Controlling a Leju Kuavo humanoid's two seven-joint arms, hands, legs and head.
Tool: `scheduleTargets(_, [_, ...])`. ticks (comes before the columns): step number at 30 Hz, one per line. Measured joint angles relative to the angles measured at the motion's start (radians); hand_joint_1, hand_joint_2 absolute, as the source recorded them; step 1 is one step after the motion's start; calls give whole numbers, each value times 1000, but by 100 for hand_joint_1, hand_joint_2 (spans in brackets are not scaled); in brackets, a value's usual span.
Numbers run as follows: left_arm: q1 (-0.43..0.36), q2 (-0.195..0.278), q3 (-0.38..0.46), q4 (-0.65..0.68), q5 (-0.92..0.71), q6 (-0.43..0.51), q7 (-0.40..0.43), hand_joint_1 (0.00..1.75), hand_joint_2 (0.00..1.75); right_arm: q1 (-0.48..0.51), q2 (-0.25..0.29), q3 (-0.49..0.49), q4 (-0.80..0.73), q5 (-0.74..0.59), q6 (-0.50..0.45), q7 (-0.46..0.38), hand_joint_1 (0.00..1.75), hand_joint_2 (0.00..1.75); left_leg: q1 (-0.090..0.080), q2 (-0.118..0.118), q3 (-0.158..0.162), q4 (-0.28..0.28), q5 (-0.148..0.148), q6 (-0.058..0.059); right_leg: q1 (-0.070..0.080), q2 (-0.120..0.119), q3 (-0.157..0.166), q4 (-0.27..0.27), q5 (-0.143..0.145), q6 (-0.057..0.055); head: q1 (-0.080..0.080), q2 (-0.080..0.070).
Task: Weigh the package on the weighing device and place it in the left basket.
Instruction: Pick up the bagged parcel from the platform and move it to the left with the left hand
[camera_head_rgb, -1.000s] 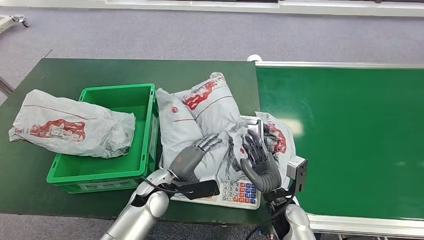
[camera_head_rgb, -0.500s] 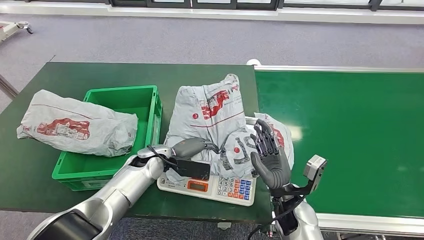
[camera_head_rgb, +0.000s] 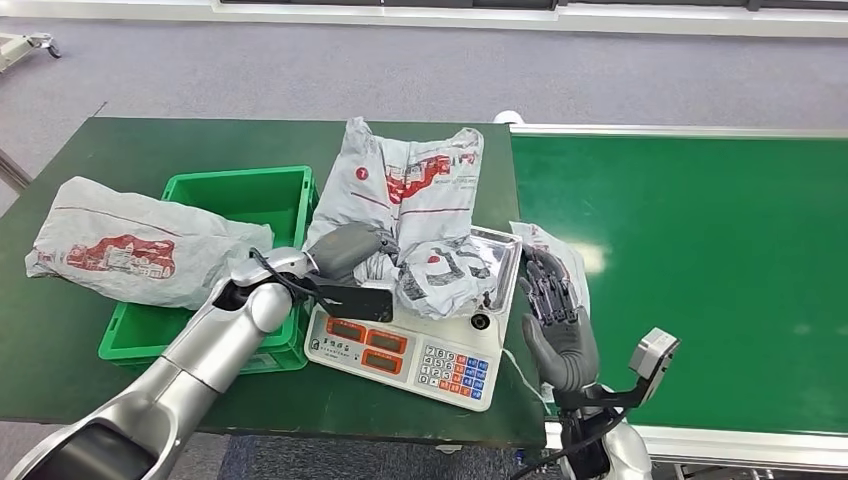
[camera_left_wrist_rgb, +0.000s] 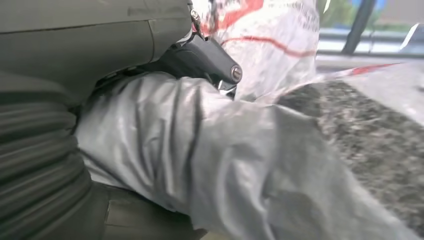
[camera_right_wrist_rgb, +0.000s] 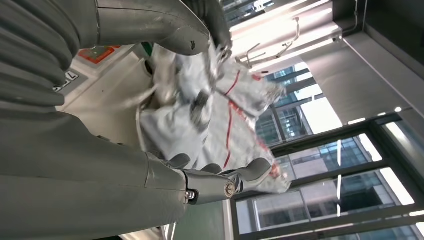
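Observation:
My left hand (camera_head_rgb: 345, 250) grips the near left edge of a large grey package with red print (camera_head_rgb: 410, 185), which lies tilted beside the green basket (camera_head_rgb: 240, 178), partly on the scale (camera_head_rgb: 400, 345). Up close, the grey package (camera_left_wrist_rgb: 225, 165) is bunched under my left hand (camera_left_wrist_rgb: 80, 55). The package's crumpled near end (camera_head_rgb: 450, 272) sits on the scale's steel tray. My right hand (camera_head_rgb: 555, 315) stands open just right of the scale, fingers spread and upright, holding nothing. From the right wrist, its fingers (camera_right_wrist_rgb: 215, 185) hover beside the package (camera_right_wrist_rgb: 200, 115) on the scale.
A grey package (camera_head_rgb: 130, 245) lies draped over the basket's left rim. Another package (camera_head_rgb: 565, 258) lies behind my right hand at the edge of the green conveyor (camera_head_rgb: 700, 270). The dark green table (camera_head_rgb: 150, 145) carries the basket and scale.
My left hand has dragged the large package left, partly off the scale and toward the basket, uncovering the scale's displays. My right hand has drawn back to the right, away from the tray.

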Motion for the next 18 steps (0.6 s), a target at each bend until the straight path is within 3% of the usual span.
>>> scheduleTargets(5, [44, 73, -14, -193, 20, 11, 21, 175, 175, 11, 7, -27, -11, -17, 2, 7, 0, 175, 0, 0, -6, 0, 0, 0, 0, 0, -6, 0, 0, 0, 0, 0])
scheduleTargets(9, [76, 130, -21, -298, -40, 80, 55, 175, 175, 22, 11, -42, -23, -23, 3, 16, 0, 175, 0, 0, -8, 0, 0, 0, 0, 0, -8, 0, -1, 0, 0, 0])
scheduleTargets(18, [167, 215, 0, -338, -43, 112, 6, 175, 175, 25, 12, -47, -28, -22, 2, 20, 0, 175, 0, 1, -8, 0, 0, 0, 0, 0, -9, 0, -1, 0, 0, 0])
